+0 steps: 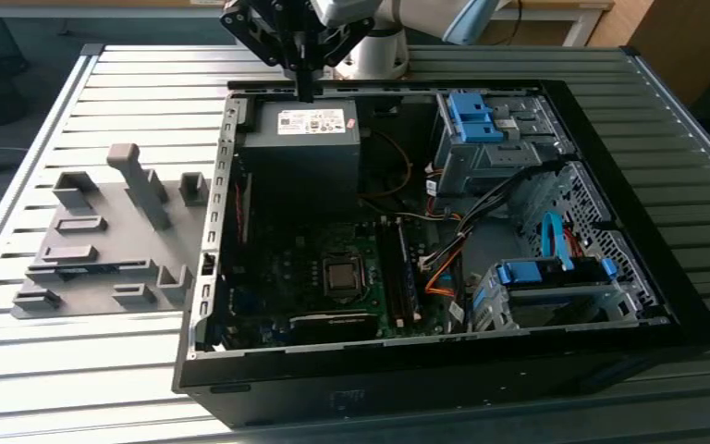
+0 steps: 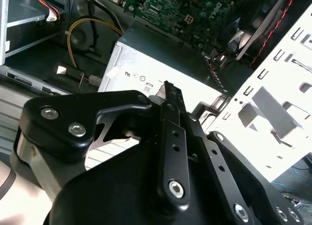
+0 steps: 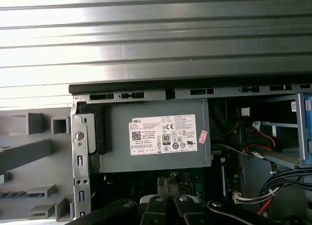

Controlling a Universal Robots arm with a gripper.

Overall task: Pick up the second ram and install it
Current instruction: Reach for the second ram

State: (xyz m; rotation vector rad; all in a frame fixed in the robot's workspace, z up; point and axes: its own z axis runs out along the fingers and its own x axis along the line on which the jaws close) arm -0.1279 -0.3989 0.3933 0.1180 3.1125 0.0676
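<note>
Seemingly pre-pickup: hovers over the power supply (image 1: 312,153) with gripper (image 1: 303,91) fingers (image 2: 171,100) pressed together (nothing between them); probably calls for opening before any grasp.

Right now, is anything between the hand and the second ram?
The black hand hangs above the grey metal power supply box. The blue-green ram stick seems to lie in the grey plastic fixture, outside the black computer case; its perforated side wall stands between, below the hand.

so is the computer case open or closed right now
Open. The computer case lies on its side with no side panel; the motherboard and power supply are exposed.
</note>
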